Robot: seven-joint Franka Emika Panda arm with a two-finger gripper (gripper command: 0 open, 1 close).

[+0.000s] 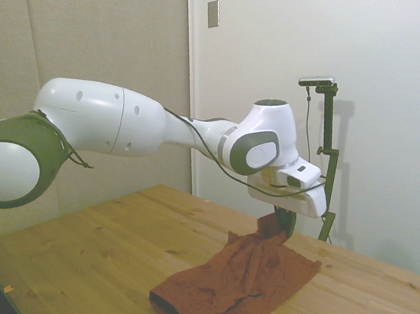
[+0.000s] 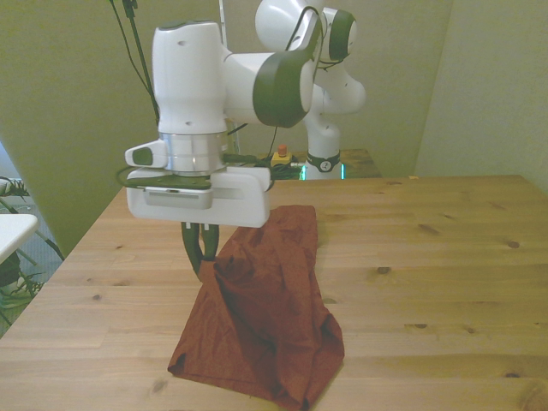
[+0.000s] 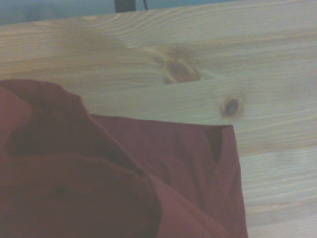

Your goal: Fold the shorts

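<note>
The rust-red shorts (image 2: 265, 317) lie on the wooden table (image 2: 428, 257), with one edge pulled up into a peak. My gripper (image 2: 203, 255) is shut on that raised edge, a little above the table. From the peak the cloth drapes down in folds to the part that rests flat near the table's front edge. In the side view the shorts (image 1: 243, 285) hang from the gripper (image 1: 283, 222) and spread toward the near corner. The wrist view shows the shorts (image 3: 124, 183) bunched close by, with a flat hemmed corner on the wood.
Bare wood of the table (image 1: 81, 256) stretches on both sides of the cloth. A red button device (image 2: 280, 156) sits at the far edge by the robot's base. A plant (image 2: 13, 257) stands off the front view's left.
</note>
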